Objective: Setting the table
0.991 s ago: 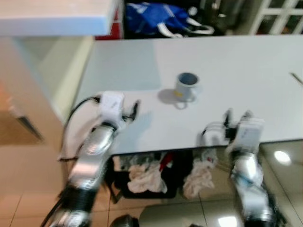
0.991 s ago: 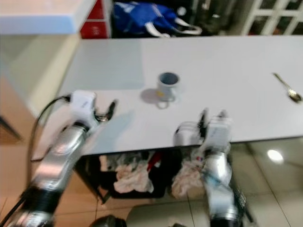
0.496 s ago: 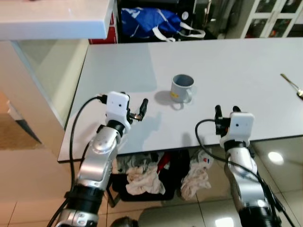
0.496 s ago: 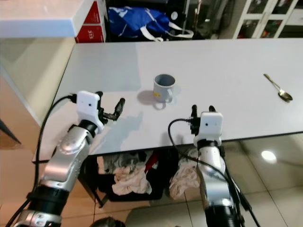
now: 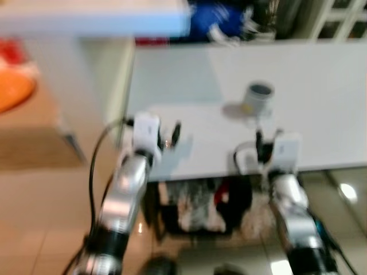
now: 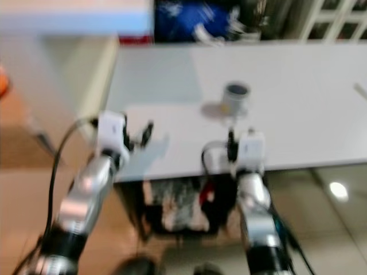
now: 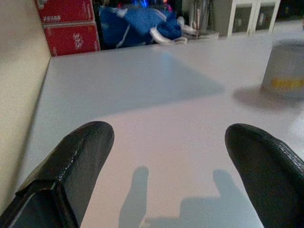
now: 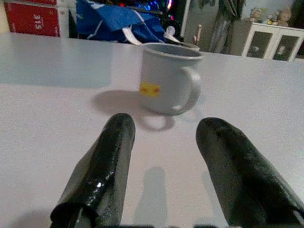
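Mug [image 8: 168, 78] stands upright on the white desk [image 7: 142, 95], handle toward right pincer [image 8: 164, 156], which hovers low just short of it w/ fingers apart. Left pincer [image 7: 166, 161] also spread wide, over desk nr its edge, mug [image 7: 287, 69] well off to one side.

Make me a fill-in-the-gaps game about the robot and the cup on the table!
1. The grey mug stands on the white ____.
2. The little sticker on the mug is ____.
3. The right gripper has its two black fingers ____, with nothing between them.
4. Beyond the far edge of the table lies a ____ bag beside red boxes.

Missing words: table; yellow; open; blue
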`<state>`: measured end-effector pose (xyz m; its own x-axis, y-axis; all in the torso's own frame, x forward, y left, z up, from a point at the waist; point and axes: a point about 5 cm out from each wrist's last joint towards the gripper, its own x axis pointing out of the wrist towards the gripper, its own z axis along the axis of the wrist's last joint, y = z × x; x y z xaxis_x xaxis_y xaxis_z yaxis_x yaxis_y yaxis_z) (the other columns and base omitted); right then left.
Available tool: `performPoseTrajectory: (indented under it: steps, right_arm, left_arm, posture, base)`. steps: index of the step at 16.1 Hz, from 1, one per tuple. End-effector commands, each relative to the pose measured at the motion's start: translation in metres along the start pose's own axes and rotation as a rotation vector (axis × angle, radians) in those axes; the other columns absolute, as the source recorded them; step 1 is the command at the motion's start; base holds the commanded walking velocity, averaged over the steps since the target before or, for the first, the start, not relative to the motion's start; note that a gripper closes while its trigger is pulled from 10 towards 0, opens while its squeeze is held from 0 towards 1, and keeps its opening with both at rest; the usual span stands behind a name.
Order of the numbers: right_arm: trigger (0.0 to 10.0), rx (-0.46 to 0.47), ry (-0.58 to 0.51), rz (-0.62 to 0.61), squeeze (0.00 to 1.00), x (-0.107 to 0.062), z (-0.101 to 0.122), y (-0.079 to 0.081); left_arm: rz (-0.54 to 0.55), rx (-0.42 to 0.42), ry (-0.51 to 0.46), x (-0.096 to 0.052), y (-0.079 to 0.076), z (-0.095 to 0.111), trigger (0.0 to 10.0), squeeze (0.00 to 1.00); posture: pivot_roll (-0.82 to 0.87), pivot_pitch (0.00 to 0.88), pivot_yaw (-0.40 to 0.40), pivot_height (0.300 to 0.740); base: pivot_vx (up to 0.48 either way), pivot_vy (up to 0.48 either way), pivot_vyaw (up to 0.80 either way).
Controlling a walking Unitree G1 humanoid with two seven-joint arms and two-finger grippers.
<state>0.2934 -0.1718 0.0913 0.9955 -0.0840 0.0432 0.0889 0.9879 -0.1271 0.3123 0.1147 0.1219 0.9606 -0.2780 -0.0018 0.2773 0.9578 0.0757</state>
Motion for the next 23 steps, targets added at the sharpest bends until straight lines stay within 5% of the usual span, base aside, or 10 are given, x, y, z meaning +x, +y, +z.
performPoseTrajectory:
  steps: [1,13,23]
  right_arm:
    - [10.0,0.000,-0.001,-0.007,0.00,0.0016,0.0018,-0.0013]
    - [10.0,0.003,0.001,0.031,0.00,-0.0001,-0.0001,0.0039]
    - [10.0,0.003,0.015,0.034,0.00,0.0006,-0.0028,0.0038]
  left_arm:
    - [-0.001,0.031,-0.040,0.0022,0.0006,0.0095,10.0,0.00]
    - [-0.017,0.056,-0.030,0.0030,-0.0009,0.0094,10.0,0.00]
    - [-0.030,0.023,-0.031,0.0045,-0.0002,0.0119,10.0,0.00]
  posture:
    - [0.05,0.000,-0.004,0.722]
    - [0.05,0.000,0.001,0.722]
    - [0.04,0.000,0.005,0.722]
  base:
    - [0.000,0.000,0.00]
    - [0.000,0.000,0.26]
    - [0.000,0.480,0.00]
